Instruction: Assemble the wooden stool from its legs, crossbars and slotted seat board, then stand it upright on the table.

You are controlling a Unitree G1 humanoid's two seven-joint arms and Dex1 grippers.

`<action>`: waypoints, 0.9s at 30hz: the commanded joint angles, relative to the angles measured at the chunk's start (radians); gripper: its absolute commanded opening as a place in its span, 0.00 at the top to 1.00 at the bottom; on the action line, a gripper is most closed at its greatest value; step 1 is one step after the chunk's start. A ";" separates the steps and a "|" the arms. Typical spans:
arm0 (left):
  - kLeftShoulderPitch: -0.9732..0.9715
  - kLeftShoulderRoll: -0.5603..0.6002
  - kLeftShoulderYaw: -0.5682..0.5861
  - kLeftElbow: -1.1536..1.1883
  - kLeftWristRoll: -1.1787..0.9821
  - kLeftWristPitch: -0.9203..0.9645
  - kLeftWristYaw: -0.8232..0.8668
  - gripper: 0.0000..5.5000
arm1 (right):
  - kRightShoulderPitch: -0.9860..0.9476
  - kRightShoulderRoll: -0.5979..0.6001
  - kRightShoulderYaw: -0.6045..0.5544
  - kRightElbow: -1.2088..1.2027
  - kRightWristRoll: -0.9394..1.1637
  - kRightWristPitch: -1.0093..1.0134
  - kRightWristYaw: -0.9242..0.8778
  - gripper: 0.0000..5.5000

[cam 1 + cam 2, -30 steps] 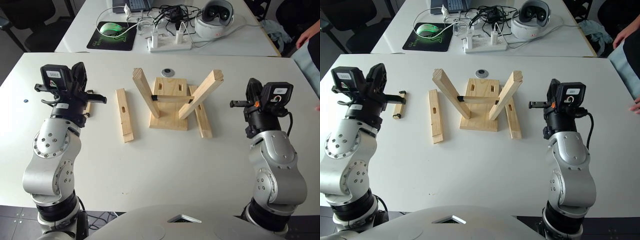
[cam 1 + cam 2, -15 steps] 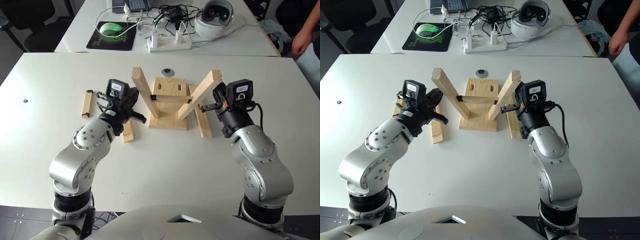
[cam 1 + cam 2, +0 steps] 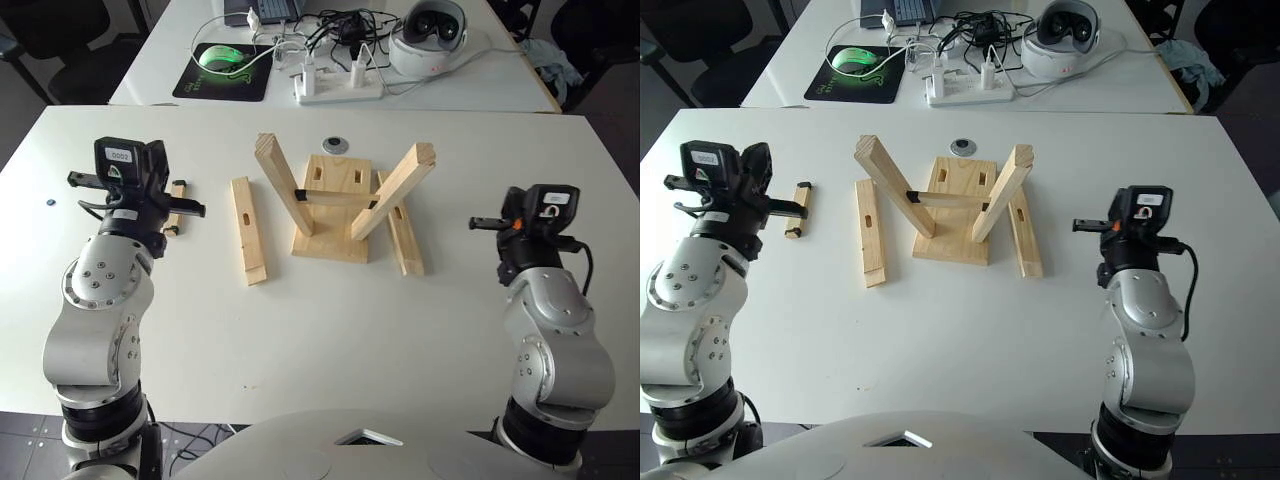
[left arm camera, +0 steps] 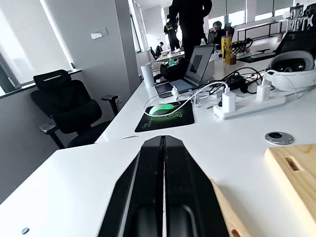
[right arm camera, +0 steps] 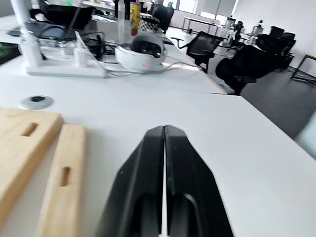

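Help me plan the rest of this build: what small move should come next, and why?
Probably open the left gripper and bring it over the loose leg: it is shut, holding nothing, and that leg lies flat beside the seat board, which carries only two legs.

Black fingers [image 4: 143, 187] pressed together, white table [image 4: 64, 182] beneath, slotted wooden piece [image 4: 296, 173] alongside; mouse pad [image 4: 165, 114] beyond
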 commanded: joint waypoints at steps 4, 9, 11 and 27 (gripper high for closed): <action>-0.114 -0.007 -0.474 -0.005 -0.114 0.044 -0.262 1.00 | -0.054 -0.070 0.426 -0.031 0.082 0.009 0.189 1.00; -0.045 0.106 -0.380 0.020 -0.017 0.069 -0.211 1.00 | -0.007 -0.082 0.339 -0.016 0.051 0.041 0.152 1.00; -0.006 0.142 -0.307 0.054 0.025 0.065 -0.183 1.00 | 0.008 -0.072 0.258 0.000 0.021 0.061 0.112 1.00; -0.158 -0.009 -0.460 0.040 -0.029 -0.073 -0.296 1.00 | -0.116 0.022 0.383 -0.042 0.124 0.002 0.178 1.00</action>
